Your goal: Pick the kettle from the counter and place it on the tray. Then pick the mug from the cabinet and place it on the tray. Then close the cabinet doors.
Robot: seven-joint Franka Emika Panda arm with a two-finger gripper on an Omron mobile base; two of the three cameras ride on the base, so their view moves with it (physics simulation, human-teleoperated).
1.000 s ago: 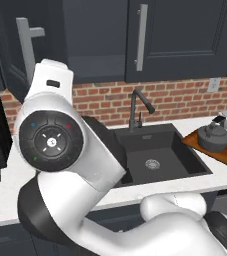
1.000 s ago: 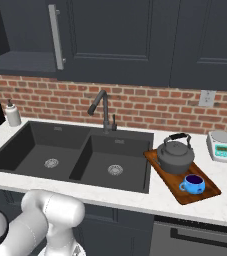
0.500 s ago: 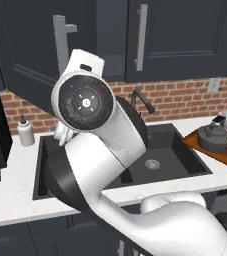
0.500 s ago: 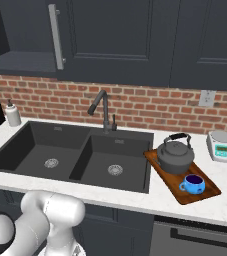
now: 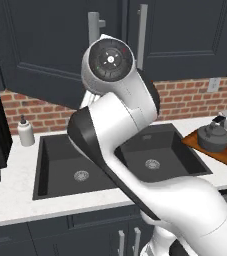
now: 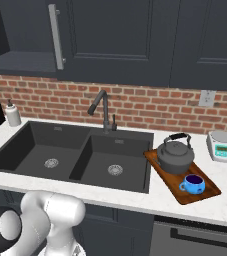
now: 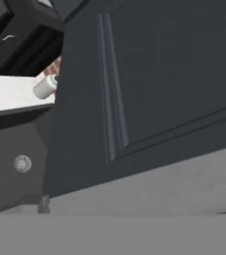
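Cabinet doors come first: we see the left-hand cabinet door (image 5: pixel 45 50) standing ajar, and the arm (image 5: pixel 135 150), which half a second ago was lower and further left in the left base view, has swung up so that its elbow now sits just below the door's grey handle (image 5: pixel 94 25). In the hand view the recessed panel of that door (image 7: pixel 149 89) lies close ahead, so we judge the closing push to be in hand. From the right base view, the door (image 6: pixel 100 35) leaves part of the dark cabinet shelf (image 6: pixel 20 62) exposed, so the door is not yet shut.

On the desk (image 6: pixel 135 197), the wooden tray (image 6: pixel 205 192) already carries the kettle (image 6: pixel 175 156) and, just beside it, the blue mug (image 6: pixel 192 184); both placements are complete.

The tool's fingers stand spread wide, holding nothing.
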